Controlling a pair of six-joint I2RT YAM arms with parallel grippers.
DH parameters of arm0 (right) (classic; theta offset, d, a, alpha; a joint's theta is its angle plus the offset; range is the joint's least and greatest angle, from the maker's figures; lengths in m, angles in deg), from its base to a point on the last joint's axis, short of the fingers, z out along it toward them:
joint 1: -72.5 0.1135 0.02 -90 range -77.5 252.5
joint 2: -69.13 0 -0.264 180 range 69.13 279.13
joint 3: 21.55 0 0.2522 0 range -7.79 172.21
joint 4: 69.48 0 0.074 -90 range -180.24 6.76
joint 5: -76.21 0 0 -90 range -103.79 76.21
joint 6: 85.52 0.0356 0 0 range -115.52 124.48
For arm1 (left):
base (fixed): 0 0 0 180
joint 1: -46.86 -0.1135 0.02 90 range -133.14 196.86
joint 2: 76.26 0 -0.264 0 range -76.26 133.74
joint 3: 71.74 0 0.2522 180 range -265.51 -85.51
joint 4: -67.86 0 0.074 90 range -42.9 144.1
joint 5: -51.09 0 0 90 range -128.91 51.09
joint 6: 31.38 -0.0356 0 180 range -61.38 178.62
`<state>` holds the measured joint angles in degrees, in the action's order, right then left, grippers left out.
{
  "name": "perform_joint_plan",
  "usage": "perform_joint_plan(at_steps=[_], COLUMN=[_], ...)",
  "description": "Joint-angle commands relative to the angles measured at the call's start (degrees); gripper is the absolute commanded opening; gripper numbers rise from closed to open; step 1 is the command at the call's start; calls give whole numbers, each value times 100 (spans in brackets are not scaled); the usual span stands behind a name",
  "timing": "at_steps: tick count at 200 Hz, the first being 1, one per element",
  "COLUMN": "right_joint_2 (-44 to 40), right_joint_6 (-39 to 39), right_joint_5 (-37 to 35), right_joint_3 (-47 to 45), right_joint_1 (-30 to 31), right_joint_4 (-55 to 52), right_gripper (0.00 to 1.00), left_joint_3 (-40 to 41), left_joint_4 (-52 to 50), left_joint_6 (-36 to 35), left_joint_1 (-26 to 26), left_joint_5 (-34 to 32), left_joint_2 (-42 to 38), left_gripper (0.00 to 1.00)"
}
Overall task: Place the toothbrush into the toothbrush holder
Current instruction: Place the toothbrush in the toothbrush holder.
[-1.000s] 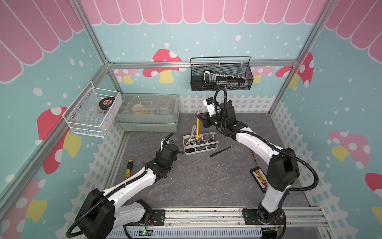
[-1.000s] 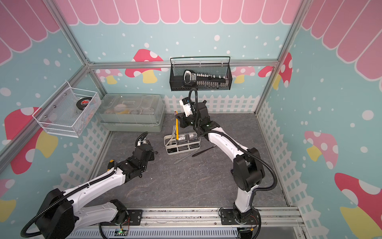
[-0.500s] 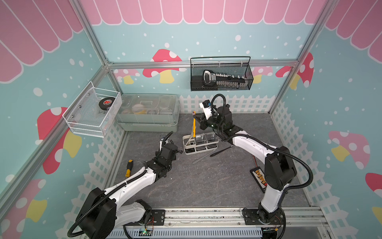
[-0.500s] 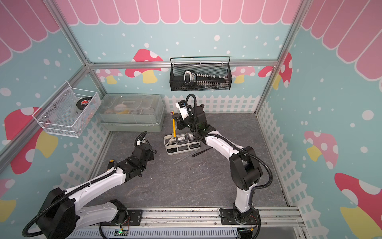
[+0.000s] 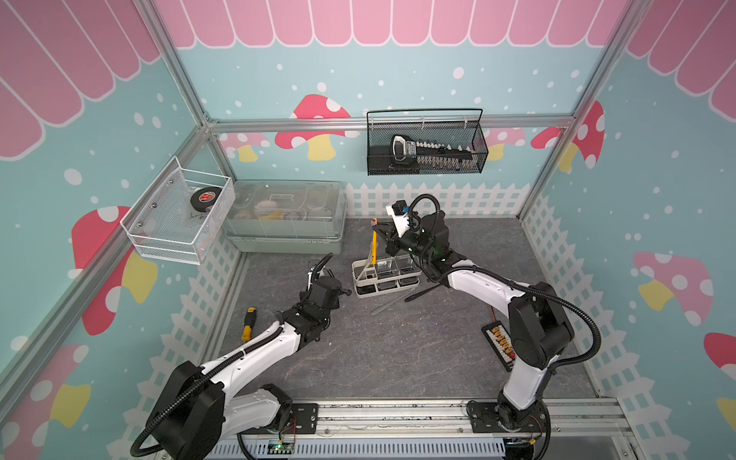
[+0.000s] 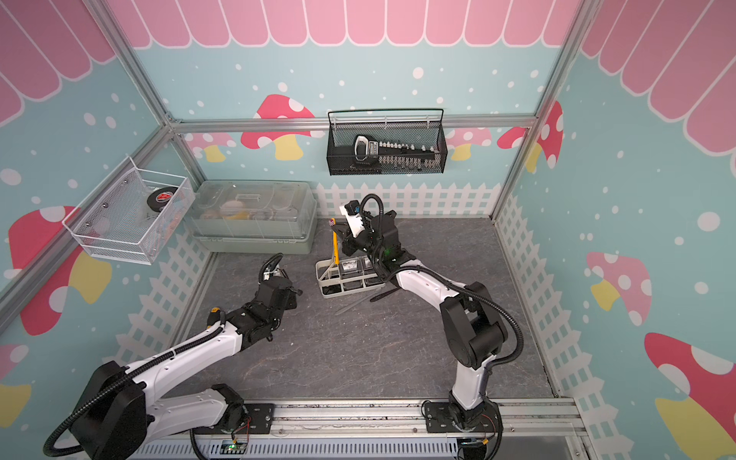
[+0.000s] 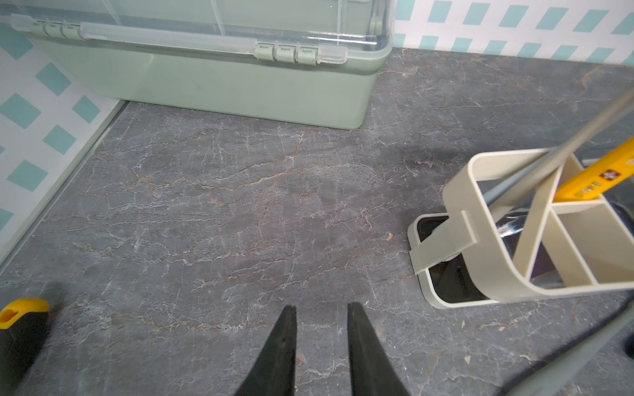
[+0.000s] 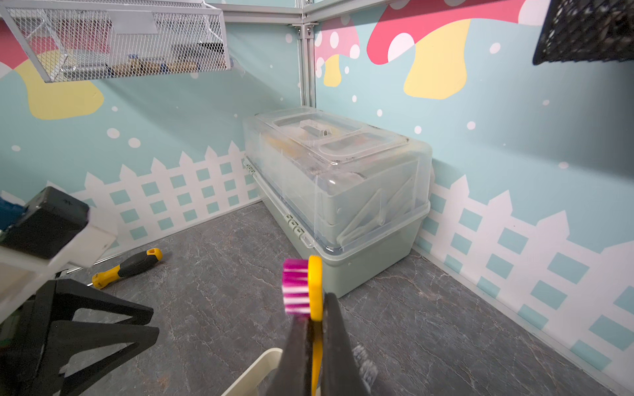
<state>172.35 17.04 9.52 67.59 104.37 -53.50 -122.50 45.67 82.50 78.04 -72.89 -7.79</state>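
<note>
The toothbrush is yellow with pink and white bristles and stands upright, head up. My right gripper is shut on its neck just below the head, as both top views show. The handle's lower end sits inside the divided end section of the off-white toothbrush holder. A grey stick leans in the same end. My left gripper hovers low over the floor left of the holder, open with nothing between its fingers.
The clear-lidded grey-green box stands at the back left. A yellow-black screwdriver lies by the left fence. A black pen-like tool and a grey rod lie in front of the holder. Mesh baskets hang on the walls.
My right gripper has carried the toothbrush a little to the left, over the holder's divided end. The left arm has hardly moved.
</note>
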Motion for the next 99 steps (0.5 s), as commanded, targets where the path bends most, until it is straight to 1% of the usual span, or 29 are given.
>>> perform_joint_plan(at_steps=[1, 36, 99], right_joint_2=[-179, -131, -105], right_joint_6=[-139, -78, -78], right_joint_5=[-20, 27, 51], right_joint_3=[-105, -216, -301], right_joint_1=[31, 37, 31], right_joint_4=[385, 603, 666], right_gripper=[0, 0, 0], left_joint_3=[41, 51, 34], left_joint_4=[131, 146, 165], left_joint_6=[136, 126, 122], left_joint_1=[-30, -28, -30], left_joint_5=[27, 23, 84], left_joint_2=[35, 53, 140], left_gripper=[27, 27, 27])
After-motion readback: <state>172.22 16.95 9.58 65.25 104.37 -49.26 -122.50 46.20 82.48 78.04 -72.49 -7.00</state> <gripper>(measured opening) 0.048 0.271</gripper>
